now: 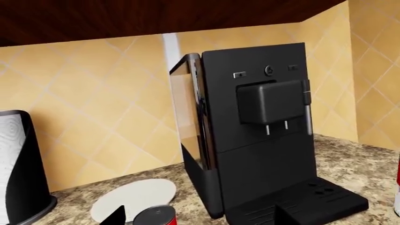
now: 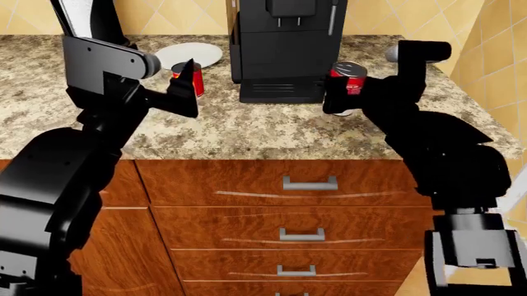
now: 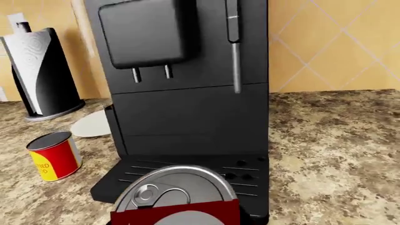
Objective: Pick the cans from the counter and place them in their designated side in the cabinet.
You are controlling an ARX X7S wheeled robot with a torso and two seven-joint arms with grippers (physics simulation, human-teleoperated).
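The shorter red-and-yellow can (image 2: 187, 77) (image 3: 55, 155) stands on the counter (image 2: 247, 132) left of the coffee machine. My left gripper (image 2: 187, 85) (image 1: 203, 218) is open short of it, and in its wrist view the can's lid (image 1: 156, 216) shows between the two black fingertips, nearer one of them. The taller red-and-white can (image 2: 349, 71) (image 3: 178, 197) is at the machine's right front corner, and its edge also shows in the left wrist view (image 1: 397, 187). My right gripper (image 2: 339, 92) is shut on it, and the can hides the fingers in the right wrist view. The cabinet's inside is out of view.
A black coffee machine (image 2: 284, 43) (image 1: 262, 131) (image 3: 181, 93) stands between the two cans. A white plate (image 2: 191, 54) (image 1: 134, 199) and a paper-towel roll (image 2: 86, 18) (image 1: 18, 164) sit behind the left can. Dark wood (image 1: 156, 14) hangs overhead. Drawers (image 2: 305, 185) lie below the counter.
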